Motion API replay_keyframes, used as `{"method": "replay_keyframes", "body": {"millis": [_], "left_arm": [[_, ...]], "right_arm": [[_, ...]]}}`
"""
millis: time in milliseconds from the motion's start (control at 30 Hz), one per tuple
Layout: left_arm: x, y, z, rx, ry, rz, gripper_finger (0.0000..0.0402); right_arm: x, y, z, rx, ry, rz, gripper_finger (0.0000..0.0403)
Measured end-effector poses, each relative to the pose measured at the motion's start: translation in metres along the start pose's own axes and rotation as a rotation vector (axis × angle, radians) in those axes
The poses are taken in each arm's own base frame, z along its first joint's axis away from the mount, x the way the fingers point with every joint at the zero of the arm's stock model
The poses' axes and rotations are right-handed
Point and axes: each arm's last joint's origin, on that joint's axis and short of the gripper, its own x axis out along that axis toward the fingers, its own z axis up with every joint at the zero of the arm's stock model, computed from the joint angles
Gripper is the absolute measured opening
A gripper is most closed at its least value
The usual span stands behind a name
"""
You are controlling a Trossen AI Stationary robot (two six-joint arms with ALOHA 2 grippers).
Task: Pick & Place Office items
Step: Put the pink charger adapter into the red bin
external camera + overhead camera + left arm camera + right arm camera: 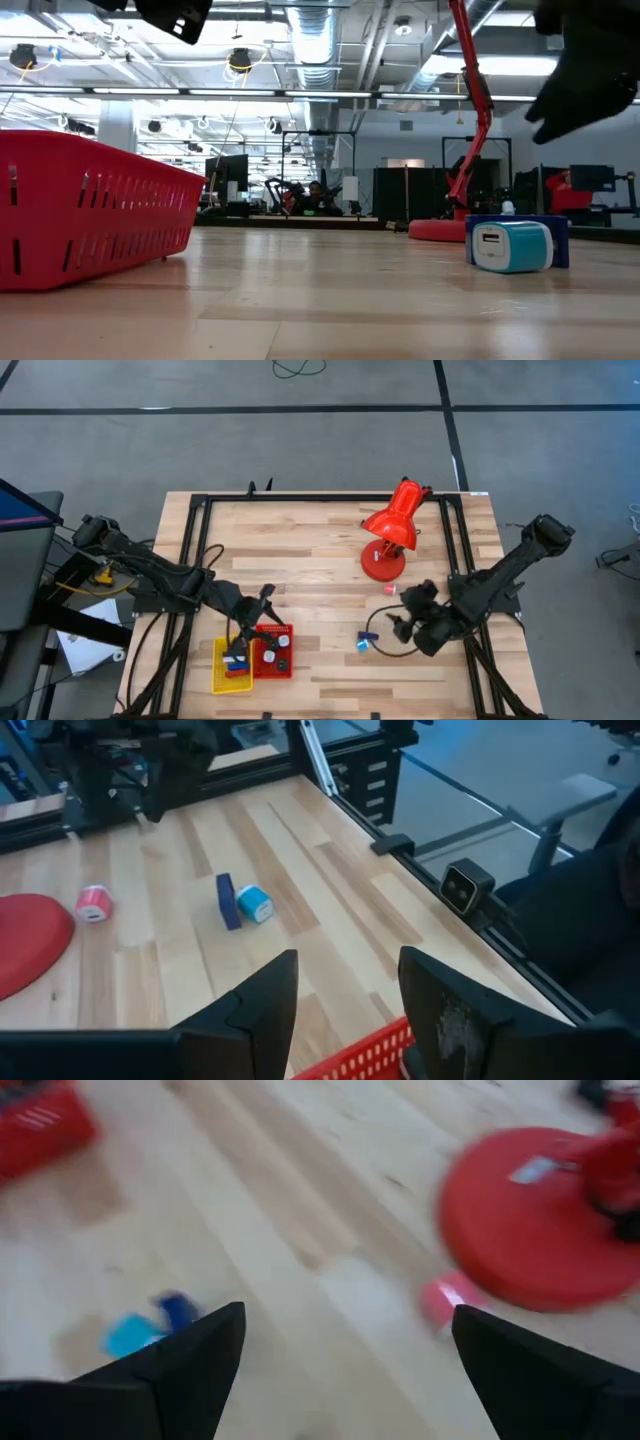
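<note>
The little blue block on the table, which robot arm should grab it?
Probably the right. The right gripper hangs open beside the little blue block, with bare table between. The left gripper is open too, but over the red tray, farther off.

From where I stand: two trays, one yellow tray point(220, 678) and one red tray point(272, 663), at seven o'clock. One red lamp point(390, 530) at one o'clock. Loose near centre: one pink piece point(390, 589), one light-blue block point(361, 645), one dark-blue piece point(228, 901). Two arms.
</note>
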Motion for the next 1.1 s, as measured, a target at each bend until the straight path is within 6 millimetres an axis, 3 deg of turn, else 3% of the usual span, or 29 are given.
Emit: {"method": "replay_keyframes", "body": {"millis": [233, 533, 800, 1100], "left_arm": [[0.000, 0.005, 0.000, -0.010, -0.001, 0.020, 0.0169], [0.000, 0.005, 0.001, -0.011, -0.014, 0.021, 0.0169], [0.000, 0.006, 0.007, -0.010, -0.072, 0.025, 0.0169], [0.000, 0.006, 0.009, -0.010, -0.098, 0.027, 0.0169]], "right_arm": [[0.006, -0.031, -0.019, -0.030, 0.013, -0.081, 0.0343], [0.026, -0.074, -0.061, 0.070, -0.129, 0.086, 0.0319], [0.044, -0.092, -0.066, -0.019, -0.130, -0.013, 0.0318], [0.062, -0.100, -0.070, -0.057, -0.076, 0.037, 0.0317]]}}
